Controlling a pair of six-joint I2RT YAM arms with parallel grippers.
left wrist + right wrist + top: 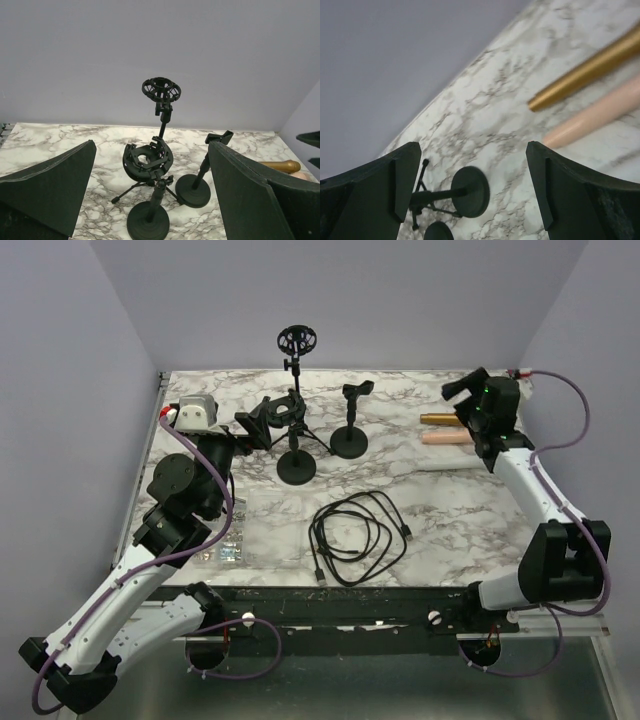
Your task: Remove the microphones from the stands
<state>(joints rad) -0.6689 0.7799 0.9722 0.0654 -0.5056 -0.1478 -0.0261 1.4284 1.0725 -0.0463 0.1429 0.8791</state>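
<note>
Three black stands are grouped at the table's back middle: a tall tripod with a ring mount (297,340), a round-base stand with a shock mount (285,412) and a round-base stand with a clip (355,393). None holds a microphone. A gold microphone (440,419) and a pink microphone (443,437) lie on the table at the right. My left gripper (254,427) is open and empty just left of the shock mount (148,159). My right gripper (460,392) is open and empty above the gold microphone (585,75) and pink microphone (592,120).
A coiled black cable (360,535) lies at the front middle. A white and grey device (198,412) sits on my left arm's wrist. A clear bag of small parts (225,548) lies by the left arm. Grey walls close in the table.
</note>
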